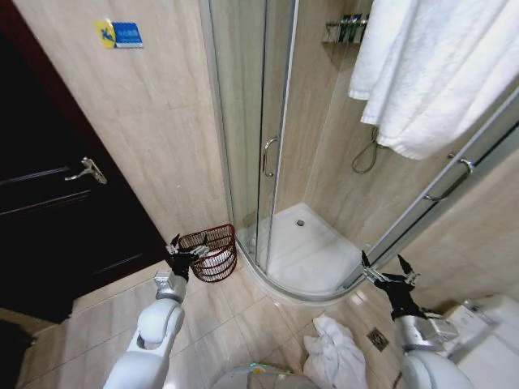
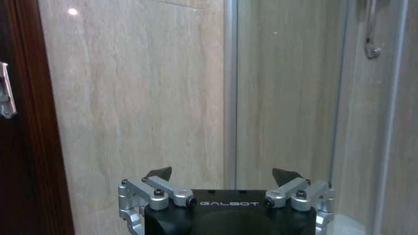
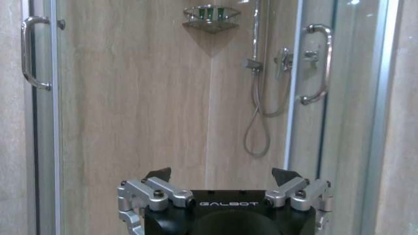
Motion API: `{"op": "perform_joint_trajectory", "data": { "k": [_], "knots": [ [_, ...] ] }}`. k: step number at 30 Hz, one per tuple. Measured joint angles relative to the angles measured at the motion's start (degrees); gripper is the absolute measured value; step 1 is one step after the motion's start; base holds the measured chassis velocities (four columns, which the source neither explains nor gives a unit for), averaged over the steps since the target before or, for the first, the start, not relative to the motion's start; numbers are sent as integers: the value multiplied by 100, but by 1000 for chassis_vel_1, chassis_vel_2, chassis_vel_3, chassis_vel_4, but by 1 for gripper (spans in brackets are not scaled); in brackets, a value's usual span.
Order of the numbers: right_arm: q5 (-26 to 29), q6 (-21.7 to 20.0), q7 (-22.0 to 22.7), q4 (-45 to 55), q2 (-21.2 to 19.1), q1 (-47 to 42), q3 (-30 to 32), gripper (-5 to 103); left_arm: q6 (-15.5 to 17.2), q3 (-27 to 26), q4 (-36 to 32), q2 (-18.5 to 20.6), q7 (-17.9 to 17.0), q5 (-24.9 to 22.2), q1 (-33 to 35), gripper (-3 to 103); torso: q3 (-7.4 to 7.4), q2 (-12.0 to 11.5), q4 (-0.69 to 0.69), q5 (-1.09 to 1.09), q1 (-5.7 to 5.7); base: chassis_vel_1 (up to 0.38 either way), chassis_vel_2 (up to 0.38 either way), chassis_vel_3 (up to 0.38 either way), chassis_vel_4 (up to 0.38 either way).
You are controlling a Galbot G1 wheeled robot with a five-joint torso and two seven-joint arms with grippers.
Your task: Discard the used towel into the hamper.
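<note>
A crumpled white towel (image 1: 332, 353) lies on the tiled floor in front of the shower, low in the head view. The hamper (image 1: 212, 241), a dark reddish-brown wire basket with something white inside, stands on the floor by the shower's glass wall. My left gripper (image 1: 186, 247) (image 2: 222, 174) is open and empty, held just left of the hamper's rim. My right gripper (image 1: 383, 263) (image 3: 222, 174) is open and empty too, above and to the right of the floor towel, facing the shower.
A large white towel (image 1: 430, 73) hangs at the upper right. The curved glass shower cabin (image 1: 268, 154) with its white tray (image 1: 308, 251) fills the middle. A dark door (image 1: 57, 203) is at the left; a floor drain (image 1: 378, 339) lies beside the crumpled towel.
</note>
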Motion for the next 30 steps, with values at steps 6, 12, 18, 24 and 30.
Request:
{"op": "perform_joint_trajectory", "data": {
  "k": [6,12,18,24,30],
  "knots": [
    [23,66,-4,1,-19,-71,1,100,-30,-36,-64,-22,-12,21,88,100,0,0,0,-1,0,90,-103,-102,104],
    [32,98,-8,23,-23,-91,-5,100,-41,-84,-134,-25,-17,32,151,100,0,0,1,0,1,124,-94,-115,113],
    [32,134,-15,25,-26,-117,-14,100,-42,-90,-157,-30,-21,36,173,100,0,0,1,0,1,100,-113,-92,118],
    [35,159,-17,7,-33,-140,-13,100,-48,-76,-161,-44,-23,50,192,100,0,0,0,-4,0,107,-110,-109,113],
    [43,186,-25,-39,-29,-121,-24,100,-48,-11,-177,-48,-59,69,166,100,0,0,1,1,0,121,-97,-117,93]
  ]
}}
